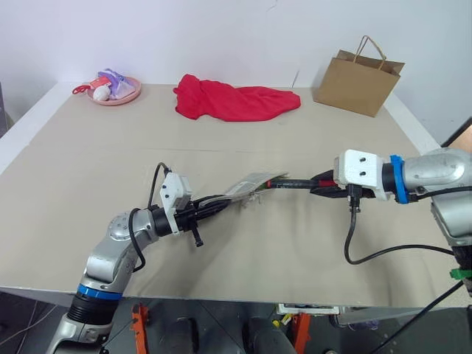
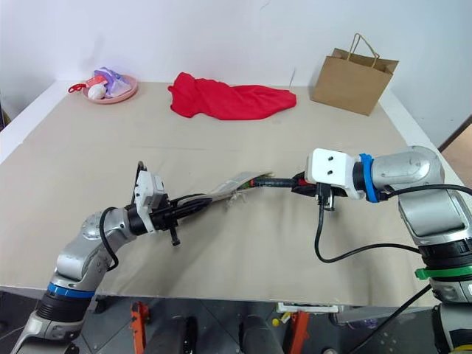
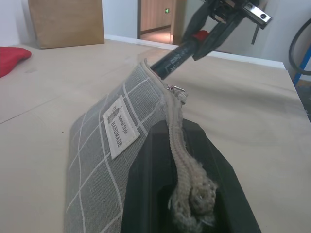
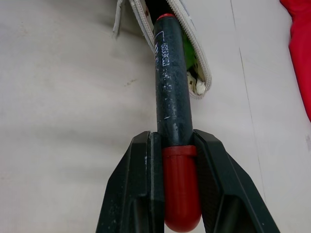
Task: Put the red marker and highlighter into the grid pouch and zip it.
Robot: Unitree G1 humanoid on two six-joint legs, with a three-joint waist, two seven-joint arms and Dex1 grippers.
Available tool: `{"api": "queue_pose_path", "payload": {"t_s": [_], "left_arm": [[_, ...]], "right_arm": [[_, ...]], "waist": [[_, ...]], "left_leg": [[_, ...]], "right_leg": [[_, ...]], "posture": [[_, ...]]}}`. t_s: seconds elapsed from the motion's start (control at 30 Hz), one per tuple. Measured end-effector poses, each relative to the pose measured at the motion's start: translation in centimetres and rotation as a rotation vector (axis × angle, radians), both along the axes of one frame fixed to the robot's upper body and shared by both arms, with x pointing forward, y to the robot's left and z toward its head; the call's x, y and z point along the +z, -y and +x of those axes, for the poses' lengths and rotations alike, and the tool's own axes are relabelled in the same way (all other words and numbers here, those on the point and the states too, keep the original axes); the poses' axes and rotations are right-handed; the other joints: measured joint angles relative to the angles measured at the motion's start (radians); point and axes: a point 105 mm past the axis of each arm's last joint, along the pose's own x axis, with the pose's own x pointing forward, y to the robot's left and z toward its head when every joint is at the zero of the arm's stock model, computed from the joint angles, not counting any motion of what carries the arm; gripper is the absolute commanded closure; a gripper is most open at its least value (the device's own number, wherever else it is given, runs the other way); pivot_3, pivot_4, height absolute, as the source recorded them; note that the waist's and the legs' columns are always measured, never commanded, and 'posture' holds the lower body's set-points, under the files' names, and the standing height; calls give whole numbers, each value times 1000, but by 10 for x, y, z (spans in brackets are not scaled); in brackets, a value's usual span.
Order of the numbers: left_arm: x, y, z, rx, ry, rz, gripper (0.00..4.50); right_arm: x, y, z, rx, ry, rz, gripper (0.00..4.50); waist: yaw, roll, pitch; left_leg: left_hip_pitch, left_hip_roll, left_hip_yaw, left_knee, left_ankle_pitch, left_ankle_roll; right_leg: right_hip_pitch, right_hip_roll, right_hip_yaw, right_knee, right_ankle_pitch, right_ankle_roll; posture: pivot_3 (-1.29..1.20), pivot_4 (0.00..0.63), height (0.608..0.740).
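The right gripper (image 4: 177,160) pinches the red marker (image 4: 172,107), a slim pen with a black barrel and a red cap, its two black fingers pressed against the sides where the cap meets the barrel; the marker's far tip sits at the open mouth of the grid pouch (image 3: 104,160), a flat grey fabric pouch with white grid lines and a small white label. The left gripper (image 3: 187,179) is pressed together on the pouch's zipper edge at one end, holding the pouch lifted off the beige table (image 1: 88,184) between the two arms. Inside the pouch mouth a patch of bright lime green shows beside the marker, the highlighter (image 4: 188,54), mostly hidden by the fabric and zipper edge. There is one marker, one highlighter, one pouch. Well back on the table lie one crumpled red cloth (image 1: 232,101), one brown paper bag with handles (image 1: 359,80) standing upright, and one pink plate (image 1: 125,94) holding small items too small to make out. The zipper pull is hard to tell apart from the frayed zipper end.
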Motion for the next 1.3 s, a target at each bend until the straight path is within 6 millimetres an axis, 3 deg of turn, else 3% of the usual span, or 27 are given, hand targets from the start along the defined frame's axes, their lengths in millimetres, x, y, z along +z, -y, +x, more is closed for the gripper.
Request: {"api": "queue_pose_path", "payload": {"t_s": [0.1,0.2,0.37,0.6,0.77,0.87,0.97,1.1,1.3], "left_arm": [[0,0,-1,-5,2,1,4500],[-1,0,-2,-20,1,5,4500],[-2,0,-2,-17,-2,12,4500],[-2,-1,0,-5,1,11,4500],[-1,-2,1,10,4,8,4500],[-2,-2,0,12,-1,10,4500],[-3,-3,-1,14,-3,14,4500],[-4,-4,-2,7,-5,14,4500],[-4,-3,-4,-14,-5,17,4500]], "right_arm": [[-7,-14,2,61,-2,-37,3936],[-25,-43,-1,197,-3,-115,3936],[-33,-64,2,313,53,-178,3936],[-38,-87,11,335,11,-85,3936],[-32,-77,22,256,2,-30,3936],[-19,-51,30,131,16,57,3936],[-20,-32,24,42,-17,141,3936],[-38,-38,7,51,-82,172,3936],[-51,-59,0,91,-94,171,3936]], "waist": [[1,0,0],[1,0,0],[3,0,0],[1,0,0],[6,0,0],[12,0,0],[19,0,0],[15,0,0],[14,0,0]], "left_leg": [[0,0,0,0,0,0],[0,1,0,0,0,0],[-1,1,-1,0,0,0],[0,3,-1,1,0,0],[-1,2,0,1,1,-1],[-2,2,0,1,0,-1],[-2,1,-1,1,0,-1],[-1,2,-1,1,0,-1],[0,3,0,1,2,-2]], "right_leg": [[0,1,0,0,0,0],[0,2,-1,0,0,-1],[0,2,-1,0,0,0],[0,4,-1,1,1,-2],[0,3,-2,1,1,-2],[0,1,-2,1,0,-1],[0,0,-2,1,0,-1],[0,3,-1,1,1,-2],[0,5,-2,1,2,-2]], "posture": [[0,150,740],[0,150,740],[0,150,740],[0,150,740],[0,150,740],[0,150,740],[0,150,740],[0,150,740],[0,150,740]]}}
